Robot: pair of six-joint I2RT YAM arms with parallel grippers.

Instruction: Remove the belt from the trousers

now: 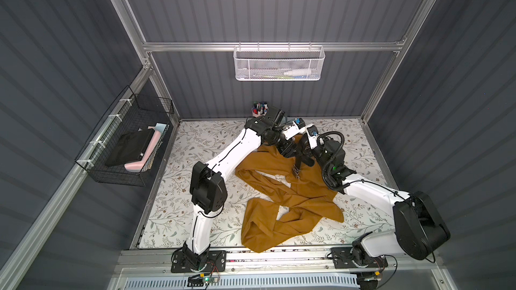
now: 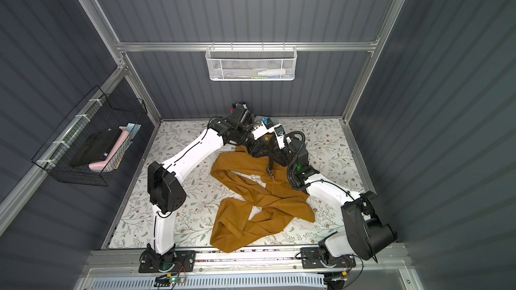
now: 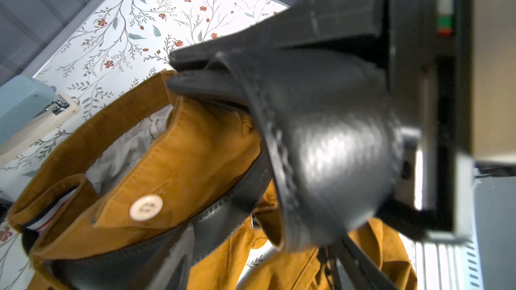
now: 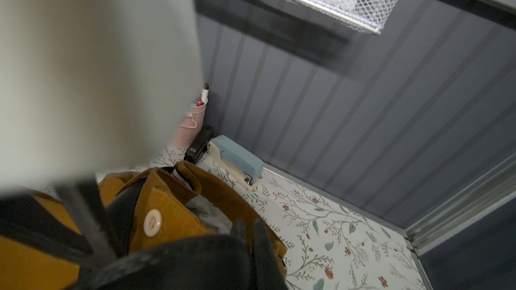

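I have both arms reaching in to the far middle of the table [image 1: 195, 146], where the waistband [image 3: 92, 135] of the trousers [image 1: 293, 199] sits between them. The trouser legs trail back across the floral surface, crossed over each other, with one folded end at the near edge.

The right gripper [image 3: 171, 72] has its jaws pressed together on the belt [image 3: 335, 149]. In the left wrist view the black strap comes out from between the closed jaws and curves away in a wide, shiny loop. The rest of the strap runs along the outside of the waistband, just below the pale button [image 3: 145, 207], and the open waist shows white lining. In both top views the buckle [image 1: 296, 173] end hangs below the right gripper, over the mustard cloth.

The left gripper [image 1: 290, 152] is just beside the right one, over the waistband. Its jaws show only as blurred bars at the edge of its own wrist view. They look parted with nothing pinched, though I would not swear to it.

Against the back wall sit a blue stapler [image 4: 237, 157], a black stapler [image 4: 199, 146] and a pink cup [image 4: 190, 126] of markers.
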